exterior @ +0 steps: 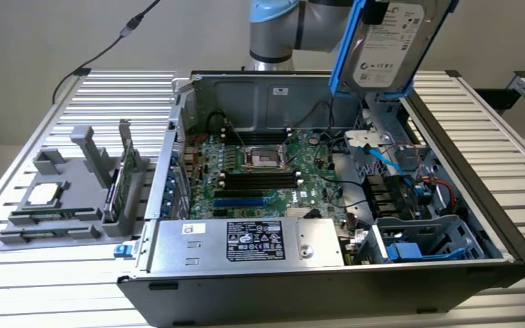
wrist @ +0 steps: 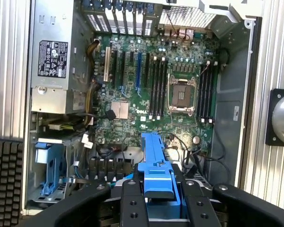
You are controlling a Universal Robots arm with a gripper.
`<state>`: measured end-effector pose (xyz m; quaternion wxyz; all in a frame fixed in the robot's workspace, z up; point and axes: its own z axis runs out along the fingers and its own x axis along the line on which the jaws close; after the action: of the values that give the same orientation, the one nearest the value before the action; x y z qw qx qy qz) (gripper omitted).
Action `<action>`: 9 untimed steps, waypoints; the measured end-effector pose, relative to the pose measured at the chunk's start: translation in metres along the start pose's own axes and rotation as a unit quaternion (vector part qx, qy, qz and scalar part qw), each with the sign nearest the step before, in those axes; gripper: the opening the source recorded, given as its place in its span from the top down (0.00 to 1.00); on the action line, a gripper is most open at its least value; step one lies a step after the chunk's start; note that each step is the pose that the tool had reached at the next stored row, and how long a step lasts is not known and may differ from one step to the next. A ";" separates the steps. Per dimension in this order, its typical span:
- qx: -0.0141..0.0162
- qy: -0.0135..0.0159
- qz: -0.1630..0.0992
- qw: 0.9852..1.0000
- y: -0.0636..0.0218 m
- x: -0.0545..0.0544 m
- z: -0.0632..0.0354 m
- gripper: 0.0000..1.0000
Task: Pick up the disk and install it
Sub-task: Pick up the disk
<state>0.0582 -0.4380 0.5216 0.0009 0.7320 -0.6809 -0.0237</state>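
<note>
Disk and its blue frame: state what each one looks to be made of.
The disk: apparently metal, going by its dull silver-grey casing, with a white printed label on its face, possibly paper. The blue frame: probably moulded plastic, judging by its bright, even colour and smooth, slightly glossy surface.

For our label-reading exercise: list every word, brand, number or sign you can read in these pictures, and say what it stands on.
"DELL": white print on the motherboard, barely legible.
White label on the disk: print too small to read.
Black-and-white label on the power supply: print too small to read.
</note>
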 end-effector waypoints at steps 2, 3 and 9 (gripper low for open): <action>0.000 -0.001 0.000 1.000 -0.0017 0.005 -0.0003 0.67; 0.000 -0.002 0.000 1.000 -0.0024 0.007 -0.0004 0.67; 0.000 -0.005 0.000 1.000 -0.0080 0.021 -0.0012 0.67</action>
<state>0.0677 -0.4587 0.5218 -0.0026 0.7320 -0.6808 -0.0270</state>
